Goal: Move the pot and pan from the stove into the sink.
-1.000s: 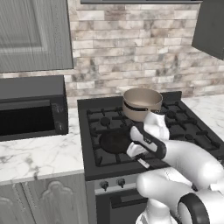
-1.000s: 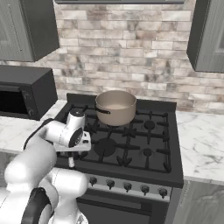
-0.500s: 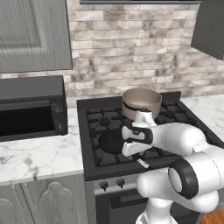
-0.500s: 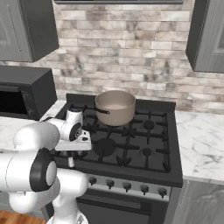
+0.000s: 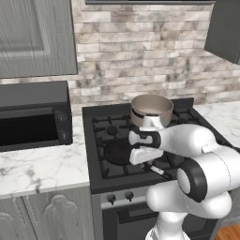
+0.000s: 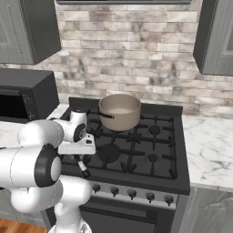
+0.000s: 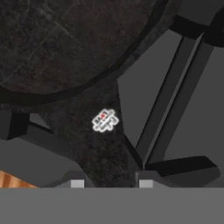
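Hand is narrowed astride the pan's handle, just below the pan; rigid, rather heavy, it may tip, so grip near the bowl.

We see both base views evenly and softly lit, with no single visible source and no hard cast shadows. The white marble counter and the brick wall read bright, while the stove stays dark and flat with little glare. The robot's white arm carries smooth shading. Textures look slightly soft, as low-resolution rendering gives. In the hand view we find a dim, close picture: the pan appears nearly black, grainy and a little blurred, with grey grates faintly lighter.
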